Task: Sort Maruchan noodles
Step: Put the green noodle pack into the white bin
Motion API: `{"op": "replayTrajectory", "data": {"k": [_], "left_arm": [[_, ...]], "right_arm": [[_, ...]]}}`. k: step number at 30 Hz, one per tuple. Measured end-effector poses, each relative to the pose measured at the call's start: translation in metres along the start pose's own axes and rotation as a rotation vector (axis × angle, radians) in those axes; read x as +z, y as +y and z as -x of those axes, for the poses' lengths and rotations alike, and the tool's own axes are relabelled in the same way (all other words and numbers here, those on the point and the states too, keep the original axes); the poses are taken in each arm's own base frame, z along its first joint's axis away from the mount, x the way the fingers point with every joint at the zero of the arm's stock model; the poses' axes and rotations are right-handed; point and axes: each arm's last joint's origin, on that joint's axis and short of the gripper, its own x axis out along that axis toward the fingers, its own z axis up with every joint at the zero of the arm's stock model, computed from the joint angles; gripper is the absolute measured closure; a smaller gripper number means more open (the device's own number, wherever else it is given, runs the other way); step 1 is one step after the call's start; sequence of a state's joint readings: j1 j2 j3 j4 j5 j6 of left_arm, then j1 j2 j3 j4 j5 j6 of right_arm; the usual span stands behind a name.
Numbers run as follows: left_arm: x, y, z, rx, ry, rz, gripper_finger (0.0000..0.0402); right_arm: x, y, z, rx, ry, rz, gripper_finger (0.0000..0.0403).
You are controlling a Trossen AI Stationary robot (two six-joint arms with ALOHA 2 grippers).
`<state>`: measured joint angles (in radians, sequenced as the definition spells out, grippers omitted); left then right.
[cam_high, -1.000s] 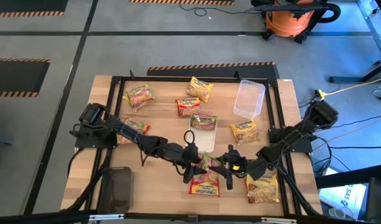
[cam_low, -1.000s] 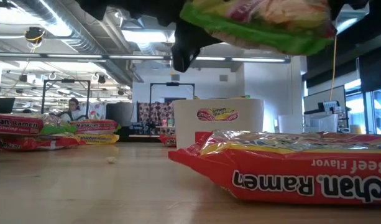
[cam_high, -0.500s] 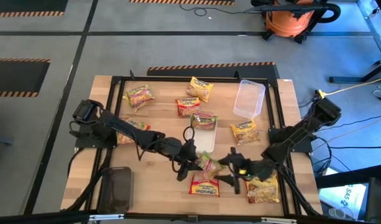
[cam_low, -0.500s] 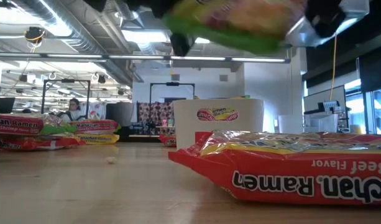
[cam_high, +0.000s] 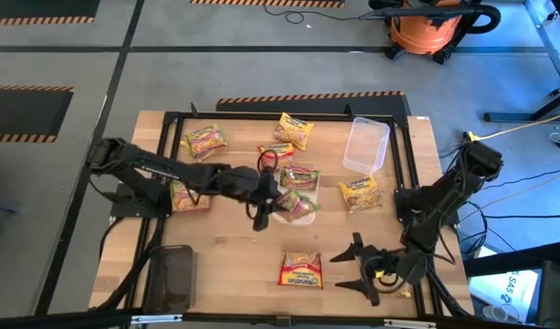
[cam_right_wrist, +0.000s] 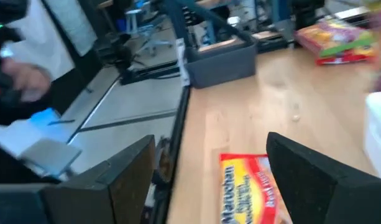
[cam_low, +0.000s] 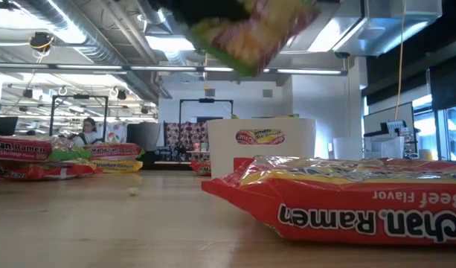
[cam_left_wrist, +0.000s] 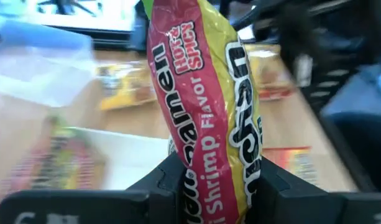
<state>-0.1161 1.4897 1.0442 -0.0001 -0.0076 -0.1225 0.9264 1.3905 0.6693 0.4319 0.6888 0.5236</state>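
From above, the left hand [cam_high: 278, 203] grips a shrimp-flavor noodle packet [cam_high: 298, 203] over the white tray [cam_high: 302, 214] at the counter's [cam_high: 234, 256] middle; the right hand [cam_high: 357, 270] hangs released near the front edge beside a red packet [cam_high: 301, 270]. The left wrist view shows the shrimp-flavor noodle packet [cam_left_wrist: 206, 112] pinched upright.

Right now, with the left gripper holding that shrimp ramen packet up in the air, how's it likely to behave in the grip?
The shrimp ramen packet, pinched at one end by the left gripper, stands out without drooping, so it is probably fairly stiff. It looks light for its size. Its glossy, crinkly wrapper could slip or twist between the fingers.
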Motion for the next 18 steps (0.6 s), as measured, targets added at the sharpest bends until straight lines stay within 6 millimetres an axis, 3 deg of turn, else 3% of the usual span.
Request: {"op": "replayTrajectory", "data": {"k": [4, 9, 15, 18], "left_arm": [[0.001, 0.017, -0.005, 0.058, 0.14, -0.071, 0.0303], [0.022, 0.041, -0.01, 0.145, 0.252, -0.164, 0.0303], [0.034, 0.055, -0.035, 0.139, 0.336, -0.251, 0.0302], [0.022, 0.063, -0.052, 0.154, 0.427, -0.233, 0.0302]], "right_arm": [[-0.006, -0.003, -0.003, -0.023, 0.037, 0.01, 0.0118], [-0.015, -0.004, -0.006, -0.04, 0.076, 0.036, 0.0119], [-0.019, -0.007, -0.008, -0.076, 0.085, 0.064, 0.0119], [-0.021, -0.008, -0.007, -0.086, 0.094, 0.048, 0.0119]]}}
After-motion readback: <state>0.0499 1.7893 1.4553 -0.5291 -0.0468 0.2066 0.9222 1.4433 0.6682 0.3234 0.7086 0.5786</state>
